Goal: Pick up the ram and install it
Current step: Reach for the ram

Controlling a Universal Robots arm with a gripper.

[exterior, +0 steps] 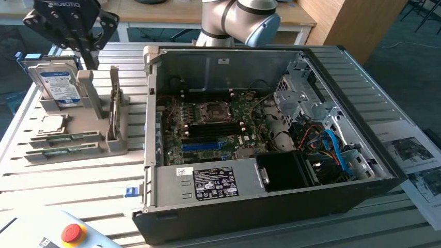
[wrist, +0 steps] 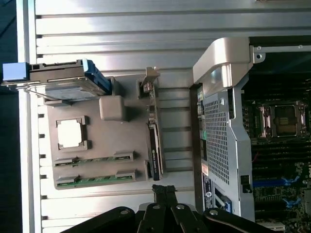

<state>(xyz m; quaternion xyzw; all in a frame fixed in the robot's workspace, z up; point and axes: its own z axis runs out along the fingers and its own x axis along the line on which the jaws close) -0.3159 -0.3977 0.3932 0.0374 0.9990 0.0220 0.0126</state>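
Note:
Two green ram sticks [exterior: 63, 138] [exterior: 62, 152] lie flat, side by side, in the front slots of a grey parts holder [exterior: 103, 147]. The wrist view has them too: ram [wrist: 95, 159] and ram [wrist: 95, 179]. My gripper [exterior: 88, 61] hangs above the holder's right side, well above and away from the sticks. Its black fingers are shut with nothing between them. In the wrist view the gripper [wrist: 164, 190] lines up with the end of a thin board [wrist: 153, 145] standing on edge.
A silver hard drive [exterior: 59, 82] stands upright in the holder, with a square processor chip [exterior: 53, 124] in front of it. The open computer case [exterior: 172, 206] exposes its motherboard [exterior: 214, 124] on the exterior view's right. A red stop button [exterior: 72, 232] sits near the front.

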